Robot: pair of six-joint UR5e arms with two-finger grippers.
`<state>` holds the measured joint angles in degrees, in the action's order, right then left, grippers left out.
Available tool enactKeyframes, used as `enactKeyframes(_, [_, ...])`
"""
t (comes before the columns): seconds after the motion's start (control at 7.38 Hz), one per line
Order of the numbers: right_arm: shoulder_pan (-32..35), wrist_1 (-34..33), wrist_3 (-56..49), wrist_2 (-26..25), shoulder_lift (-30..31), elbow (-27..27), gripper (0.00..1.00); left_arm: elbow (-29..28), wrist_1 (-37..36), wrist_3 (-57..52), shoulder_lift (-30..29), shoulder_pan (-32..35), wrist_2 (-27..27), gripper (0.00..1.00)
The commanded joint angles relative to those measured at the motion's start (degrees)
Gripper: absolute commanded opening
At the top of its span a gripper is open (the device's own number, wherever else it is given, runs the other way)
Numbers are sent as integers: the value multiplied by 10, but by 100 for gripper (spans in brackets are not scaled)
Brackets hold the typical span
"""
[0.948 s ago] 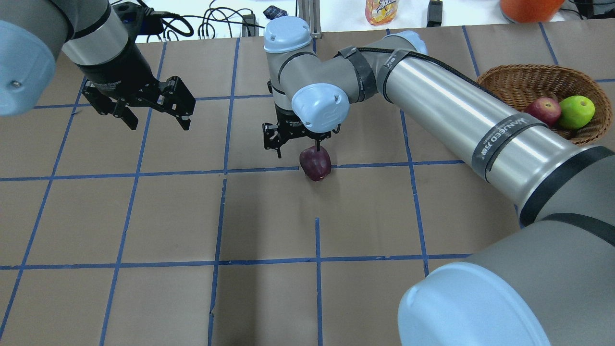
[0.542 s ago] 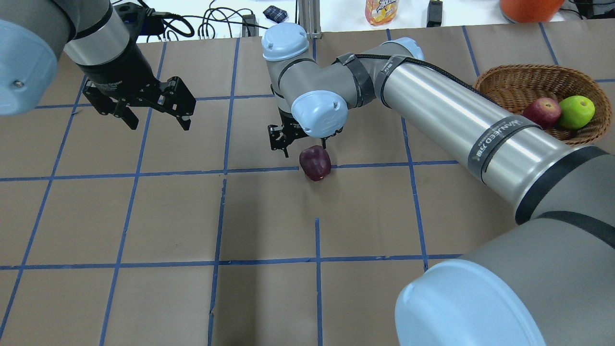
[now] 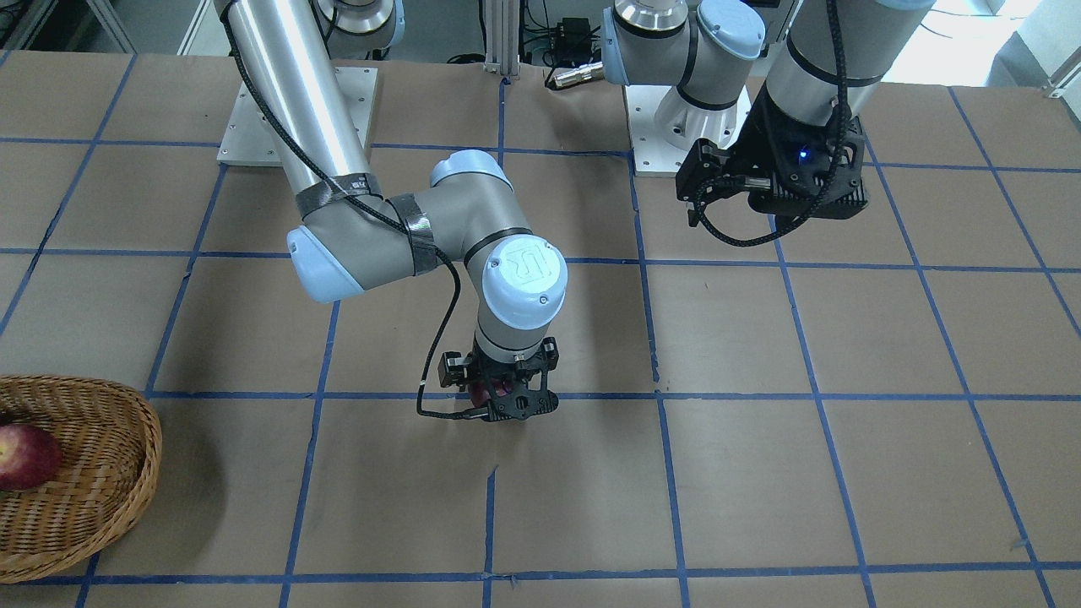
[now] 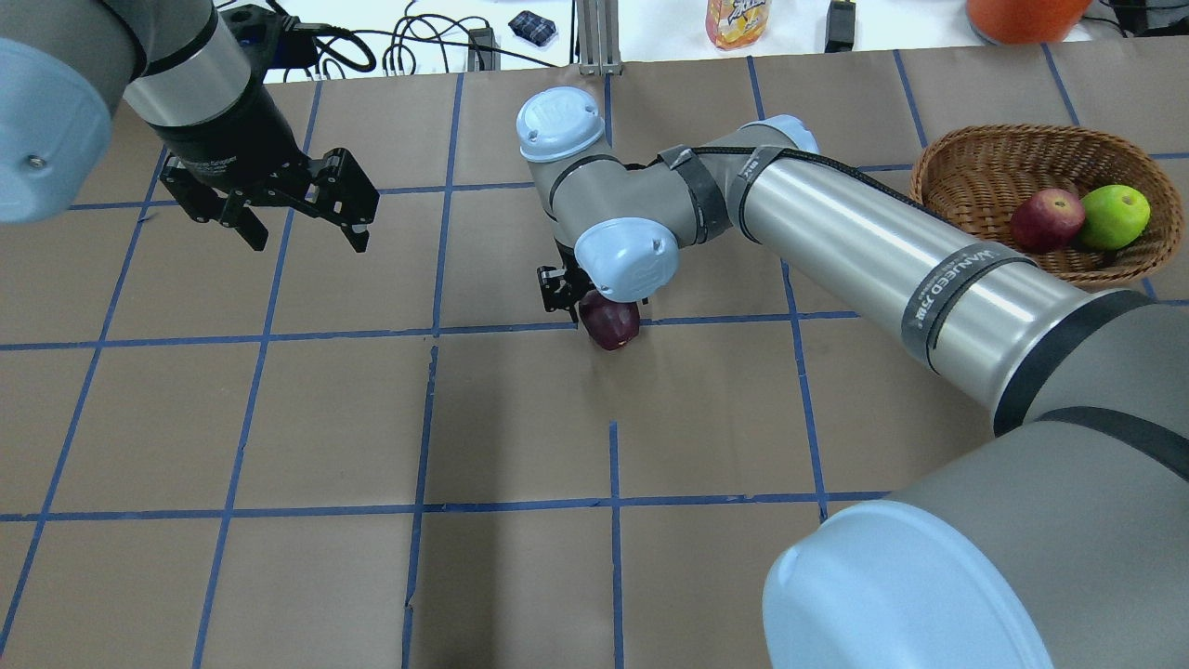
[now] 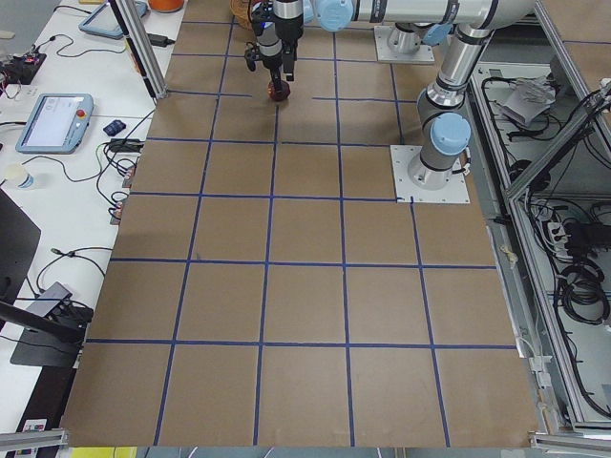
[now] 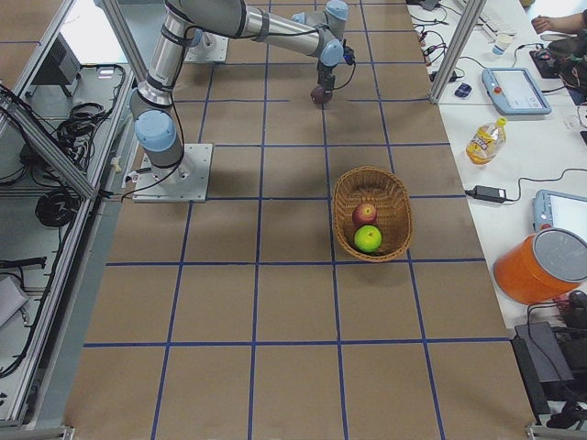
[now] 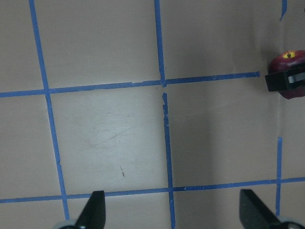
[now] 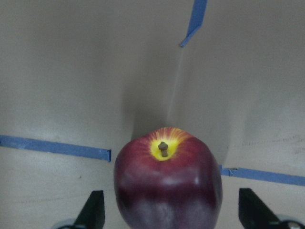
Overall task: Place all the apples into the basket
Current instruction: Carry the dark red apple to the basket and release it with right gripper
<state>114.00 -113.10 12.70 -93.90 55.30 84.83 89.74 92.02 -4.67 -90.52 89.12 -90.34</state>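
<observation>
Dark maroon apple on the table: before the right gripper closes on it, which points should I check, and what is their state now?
1. The dark maroon apple centred between the right gripper fingers: ok.
2. Gripper open, fingers apart from the apple: ok.
3. Fingers low enough for a mid-height grip: cannot tell.
4. Room in the oval woven wicker basket: ok, bare weave shows beside the red apple and lime green apple.
5. The left gripper out of the way: ok, open.
</observation>
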Motion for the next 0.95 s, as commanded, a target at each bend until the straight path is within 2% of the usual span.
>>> enactKeyframes(0.0, [-1,-22,-15,-1,-4,10,90,0,0,-2,2,-2,-1,100])
enactKeyframes(0.14, [-6,-33,-23,-1,-11,10,48,0,0,-2,3,-2,-2,100])
enactKeyframes(0.27, [-6,-41,-20,0,-12,3,0,0,0,-2,3,-2,-1,100])
enactKeyframes(0.54, [-17,-34,-15,0,-1,-3,0,1,0,-2,3,-2,-2,100])
enactKeyframes(0.68, [-43,-29,-15,-1,14,-10,0,6,0,-4,8,-3,2,100])
enactKeyframes(0.81, [-97,-4,-24,26,35,-22,0,6,0,-4,5,-3,5,100])
